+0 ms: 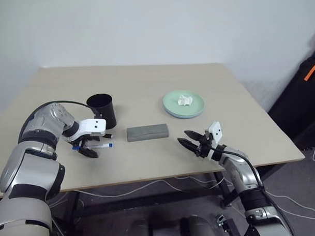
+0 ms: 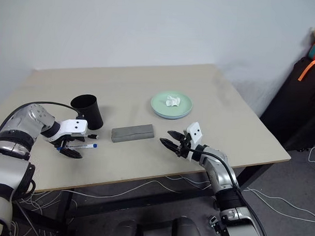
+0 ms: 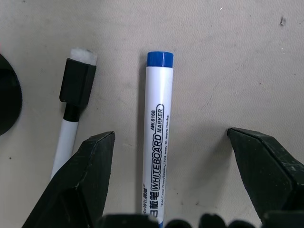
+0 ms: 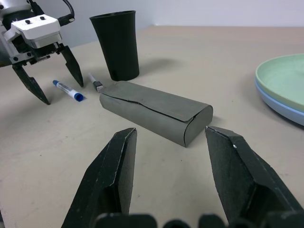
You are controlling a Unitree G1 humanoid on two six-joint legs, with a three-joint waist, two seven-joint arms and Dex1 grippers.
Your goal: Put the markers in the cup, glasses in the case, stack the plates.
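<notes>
Straddling the blue-capped marker (image 3: 154,142), the left claw (image 1: 88,149) gapes wide beside the cup (image 1: 102,110). Close squarely; its inner finger probably crowds the white marker (image 3: 71,118). Right claw (image 1: 193,142) hangs half-open, empty.

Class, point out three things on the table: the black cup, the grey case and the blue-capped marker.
black cup (image 4: 115,45), right wrist view, its side wall
grey case (image 1: 147,132), left eye view, its lid
blue-capped marker (image 3: 156,137), left wrist view, its white barrel

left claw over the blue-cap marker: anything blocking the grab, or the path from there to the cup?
Nothing visible. The left claw is open, fingers either side of the blue-capped marker on bare table. The second marker lies beside it, outside one finger. The cup stands upright just beyond both markers, mouth open, with nothing between.
</notes>
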